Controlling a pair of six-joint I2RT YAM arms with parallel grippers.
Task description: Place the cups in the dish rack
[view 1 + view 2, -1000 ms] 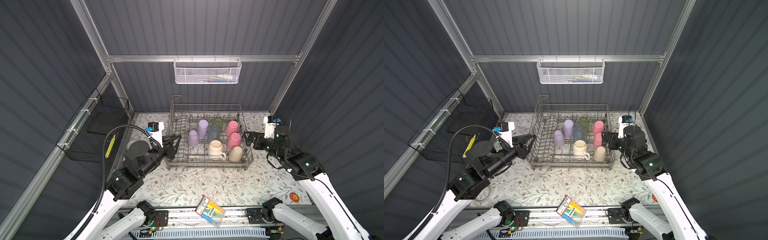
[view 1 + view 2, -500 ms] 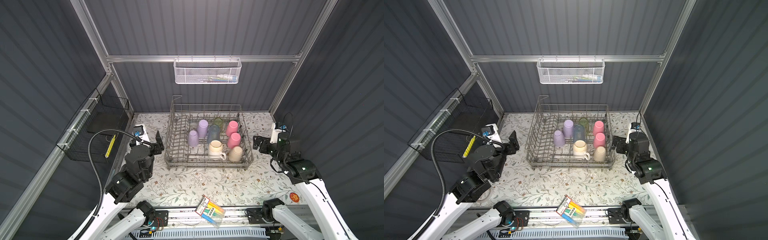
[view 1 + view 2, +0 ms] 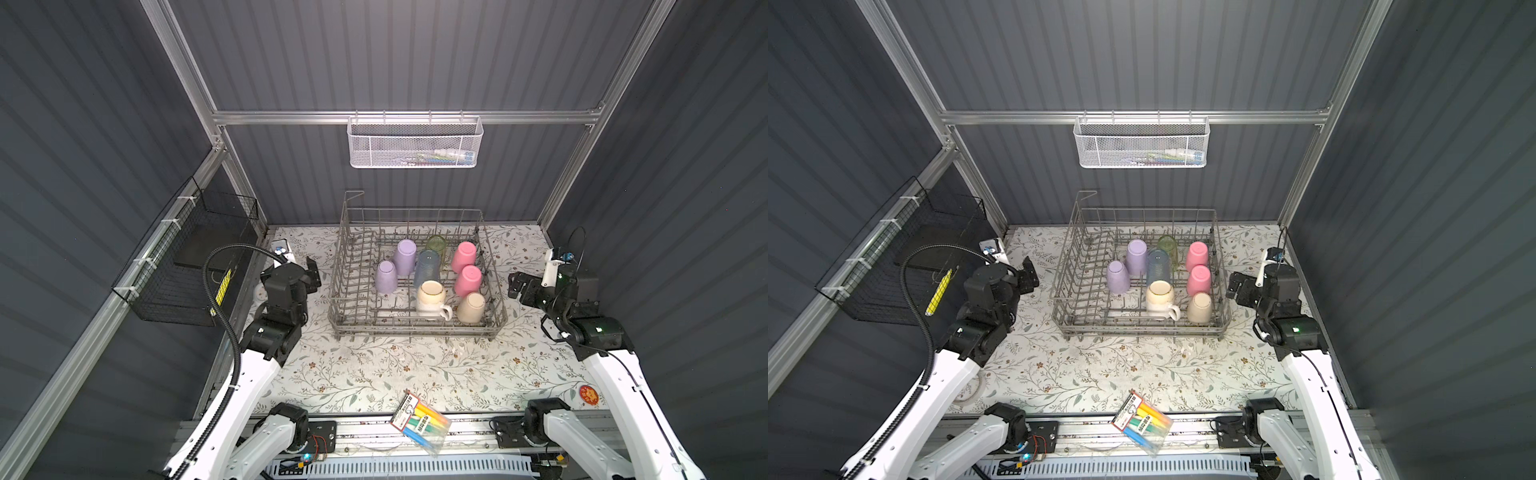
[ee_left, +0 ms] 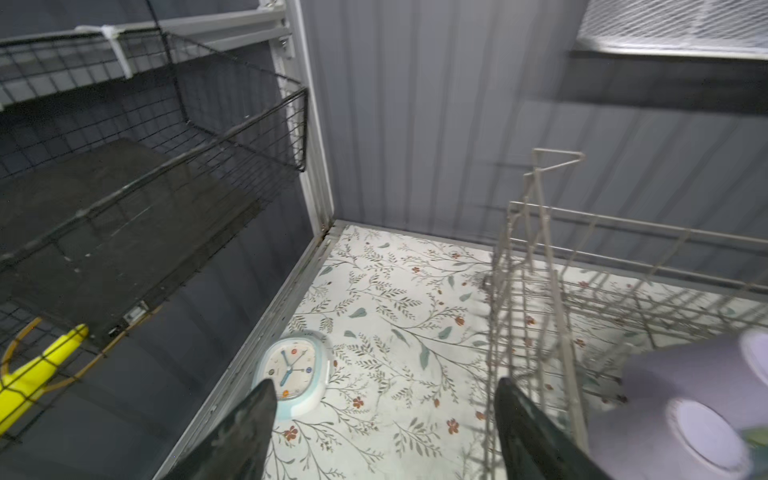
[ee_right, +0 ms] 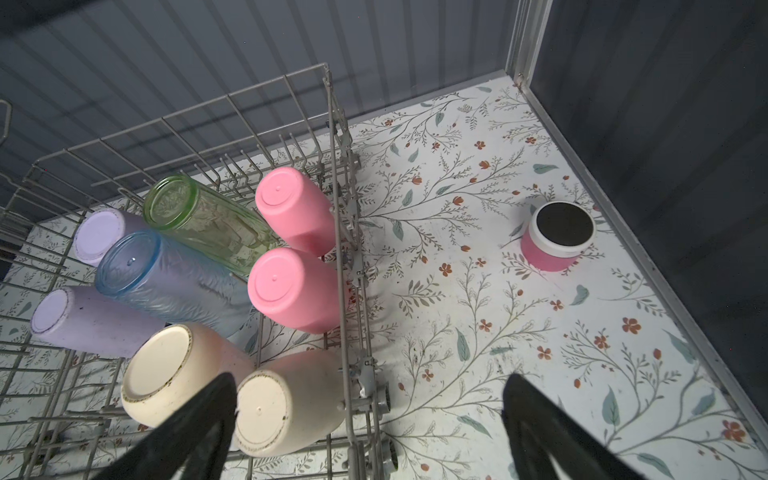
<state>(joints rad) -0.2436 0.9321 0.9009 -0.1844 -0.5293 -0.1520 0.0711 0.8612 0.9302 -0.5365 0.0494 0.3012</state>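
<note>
Cups all sit in the dish rack between your left pincer and right pincer; both gape wide, gripping nothing.

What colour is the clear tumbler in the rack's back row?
Translucent green. The tumbler shows best in the right wrist view.

Dark grey ribbed walls on three sides, aluminium frame rails. White mesh basket on back rail; black wire basket on left wall. Floral tabletop (leaves, small red flowers).
</note>
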